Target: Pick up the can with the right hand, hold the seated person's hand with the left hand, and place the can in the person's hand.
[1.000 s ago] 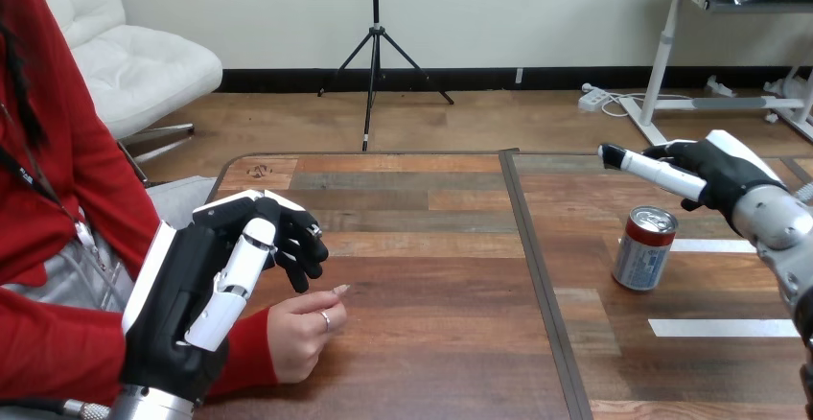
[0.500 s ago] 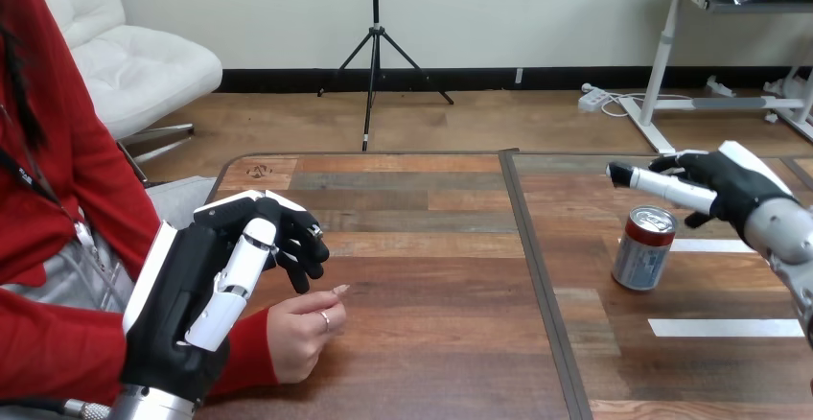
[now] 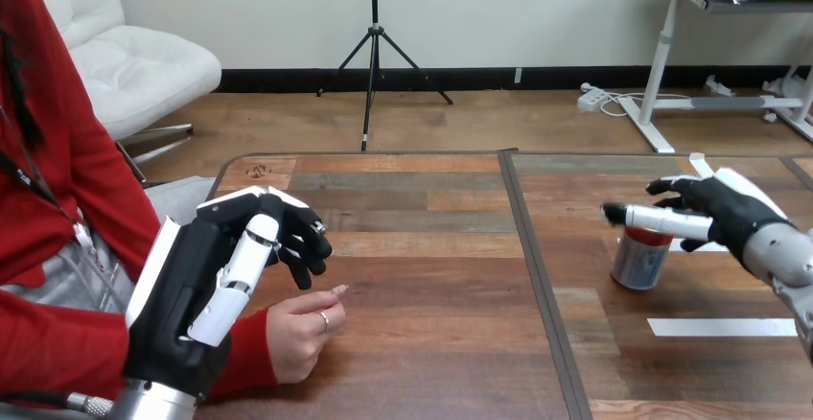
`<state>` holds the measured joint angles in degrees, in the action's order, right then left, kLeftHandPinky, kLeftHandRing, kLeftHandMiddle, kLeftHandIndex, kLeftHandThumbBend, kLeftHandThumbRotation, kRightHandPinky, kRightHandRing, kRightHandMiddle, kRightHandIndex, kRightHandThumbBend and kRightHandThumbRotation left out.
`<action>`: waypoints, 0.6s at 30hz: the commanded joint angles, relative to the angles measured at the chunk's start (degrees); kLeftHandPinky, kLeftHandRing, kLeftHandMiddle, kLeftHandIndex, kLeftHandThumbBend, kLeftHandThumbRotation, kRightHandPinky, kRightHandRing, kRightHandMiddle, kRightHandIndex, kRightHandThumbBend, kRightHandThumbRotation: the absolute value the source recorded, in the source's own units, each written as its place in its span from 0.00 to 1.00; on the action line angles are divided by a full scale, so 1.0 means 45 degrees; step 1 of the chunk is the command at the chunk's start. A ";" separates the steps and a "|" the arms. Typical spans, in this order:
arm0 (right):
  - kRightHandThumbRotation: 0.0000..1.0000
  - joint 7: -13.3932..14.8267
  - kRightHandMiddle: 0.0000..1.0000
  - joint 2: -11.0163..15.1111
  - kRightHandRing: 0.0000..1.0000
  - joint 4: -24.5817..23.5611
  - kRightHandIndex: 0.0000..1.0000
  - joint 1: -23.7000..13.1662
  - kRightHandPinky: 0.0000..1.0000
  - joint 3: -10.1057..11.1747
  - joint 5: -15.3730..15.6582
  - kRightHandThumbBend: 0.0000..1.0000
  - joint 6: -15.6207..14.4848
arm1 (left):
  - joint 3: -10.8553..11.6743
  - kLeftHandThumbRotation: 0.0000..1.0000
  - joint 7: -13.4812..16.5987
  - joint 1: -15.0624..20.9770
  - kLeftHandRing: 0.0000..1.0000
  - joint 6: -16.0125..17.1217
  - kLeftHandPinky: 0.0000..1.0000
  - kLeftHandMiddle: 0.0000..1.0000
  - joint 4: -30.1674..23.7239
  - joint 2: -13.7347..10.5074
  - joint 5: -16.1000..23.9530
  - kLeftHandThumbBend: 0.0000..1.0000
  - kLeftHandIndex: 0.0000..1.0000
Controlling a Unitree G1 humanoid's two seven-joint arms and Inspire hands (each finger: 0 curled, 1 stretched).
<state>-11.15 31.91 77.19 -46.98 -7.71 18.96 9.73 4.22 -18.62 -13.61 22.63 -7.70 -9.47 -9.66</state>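
Note:
A silver and blue can (image 3: 638, 261) with a red top stands upright on the table's right half. My right hand (image 3: 721, 207) hovers just to the right of it, open, with a straight finger (image 3: 660, 221) crossing over the can's top. At the left, my left hand (image 3: 206, 286) is raised with its fingers loosely curled and holding nothing. Just below and to its right, the person's hand (image 3: 305, 327) rests on the table in a loose fist, apart from my fingers.
The wooden table (image 3: 431, 276) has a dark seam (image 3: 537, 276) running down its middle. Strips of white tape (image 3: 721, 326) lie on the right half near the can. The person's red sleeve (image 3: 58, 353) lies along the left edge.
My right hand has come down and toward the can, its finger now covering the can's top. My left hand and the person's hand have barely moved.

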 commanded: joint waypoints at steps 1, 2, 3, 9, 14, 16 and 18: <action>0.58 -0.0168 0.87 0.0396 0.83 -0.0734 0.90 -0.0254 0.76 0.0238 -0.0246 1.00 0.0497 | 0.0056 0.76 -0.0044 0.0697 0.39 0.0085 0.29 0.44 0.0000 -0.0078 -0.0199 0.12 0.43; 0.57 -0.0197 0.87 0.0401 0.84 -0.0742 0.90 -0.0235 0.76 0.0245 -0.0260 1.00 0.0533 | 0.0055 0.76 -0.0046 0.0703 0.39 0.0098 0.29 0.44 0.0008 -0.0076 -0.0200 0.12 0.43; 0.55 -0.0242 0.88 0.0384 0.84 -0.0732 0.90 -0.0222 0.76 0.0294 -0.0318 1.00 0.0458 | 0.0056 0.76 -0.0048 0.0709 0.39 0.0121 0.28 0.44 0.0027 -0.0077 -0.0192 0.12 0.43; 0.50 -0.0325 0.88 0.0391 0.83 -0.0817 0.91 -0.0120 0.76 0.0225 -0.0308 1.00 0.0390 | 0.0075 0.76 -0.0070 0.0685 0.39 0.0176 0.29 0.44 0.0041 -0.0127 -0.0145 0.12 0.43; 0.47 -0.0341 0.88 0.0382 0.83 -0.0812 0.91 -0.0056 0.75 0.0233 -0.0318 1.00 0.0333 | 0.0085 0.76 -0.0169 0.0726 0.39 0.0262 0.28 0.44 0.0121 -0.0123 -0.0245 0.11 0.43; 0.45 -0.0391 0.88 0.0348 0.83 -0.0823 0.91 -0.0060 0.75 0.0291 -0.0390 1.00 0.0204 | 0.0097 0.76 -0.0180 0.0726 0.39 0.0313 0.28 0.44 0.0130 -0.0130 -0.0216 0.11 0.43; 0.44 -0.0422 0.88 0.0368 0.83 -0.0828 0.91 -0.0044 0.75 0.0242 -0.0339 1.00 0.0244 | 0.0098 0.76 -0.0175 0.0723 0.39 0.0256 0.28 0.44 0.0096 -0.0127 -0.0219 0.11 0.43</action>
<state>-12.92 31.94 76.59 -45.52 -7.26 17.99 10.22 4.23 -19.27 -13.34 22.72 -7.27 -9.49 -10.09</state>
